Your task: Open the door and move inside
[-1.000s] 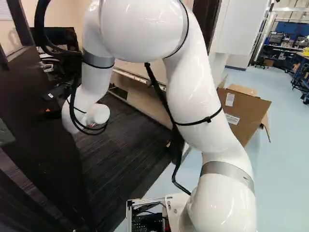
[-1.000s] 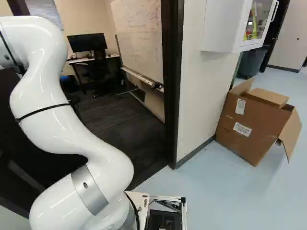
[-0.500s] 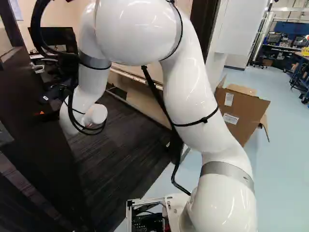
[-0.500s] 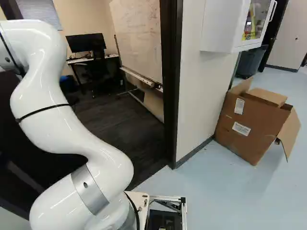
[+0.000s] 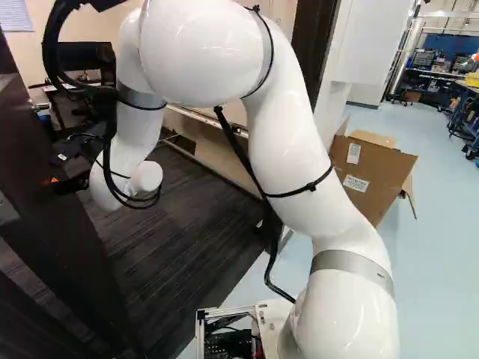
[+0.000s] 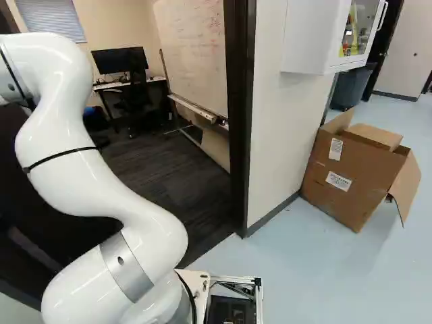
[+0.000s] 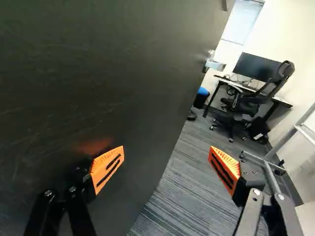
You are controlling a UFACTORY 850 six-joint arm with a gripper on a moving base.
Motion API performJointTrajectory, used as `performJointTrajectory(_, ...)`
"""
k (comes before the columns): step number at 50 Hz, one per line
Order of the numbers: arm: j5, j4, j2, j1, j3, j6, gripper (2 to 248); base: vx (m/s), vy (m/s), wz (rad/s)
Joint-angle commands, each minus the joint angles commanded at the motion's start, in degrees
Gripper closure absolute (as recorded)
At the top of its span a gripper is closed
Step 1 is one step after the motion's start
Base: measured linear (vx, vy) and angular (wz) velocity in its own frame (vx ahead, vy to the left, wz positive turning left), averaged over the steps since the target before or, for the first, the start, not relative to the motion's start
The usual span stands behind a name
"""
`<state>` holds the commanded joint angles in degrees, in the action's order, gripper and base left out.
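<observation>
My pincer (image 5: pixel 69 185) is spread wide, with nothing gripped between its two orange pads (image 7: pixel 108 167). Right beside it, on its left, stands the dark door (image 7: pixel 98 73), already swung inward. One finger is in front of the door's face, so close that an orange smear glows there; I can't tell whether they touch. My other finger hangs clear of the door, over the striped grey carpet (image 7: pixel 182 196).

Ahead of my pincer, near the door's far edge, the silver handle (image 7: pixel 215 65) sticks out on the room side, well apart from both fingers. To my pincer's right is the dark door frame (image 6: pixel 241 121), and farther right, outside the room, a cardboard box (image 6: pixel 347 182) leans with its flaps open. Inside, also to the right of my pincer, stands a whiteboard (image 6: pixel 192 54) covered in writing.

Deeper in, beyond the handle, I see a black bin with a blue top (image 7: pixel 201 98), then a black office chair (image 7: pixel 248 101) at a desk (image 6: pixel 108 86) that carries a dark monitor (image 7: pixel 256 66). Farthest ahead is a window blind (image 7: pixel 243 22).
</observation>
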<state>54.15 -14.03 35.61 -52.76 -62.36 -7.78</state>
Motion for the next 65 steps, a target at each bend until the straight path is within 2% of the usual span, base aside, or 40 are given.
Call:
performJointTrajectory(15,0.00,-3.11,1.04,-0.40,-1.42,0.00,3,0.000,0.000,0.000)
performJointTrajectory(29,0.00,-3.56,1.72,-0.65,-2.37,0.00,3,0.000,0.000,0.000)
performJointTrajectory(46,0.00,-1.39,1.57,-0.54,-2.15,0.00,3,0.000,0.000,0.002)
performJointTrajectory(65,0.00,2.24,-1.39,1.55,1.89,0.00,3,0.000,0.000,0.000)
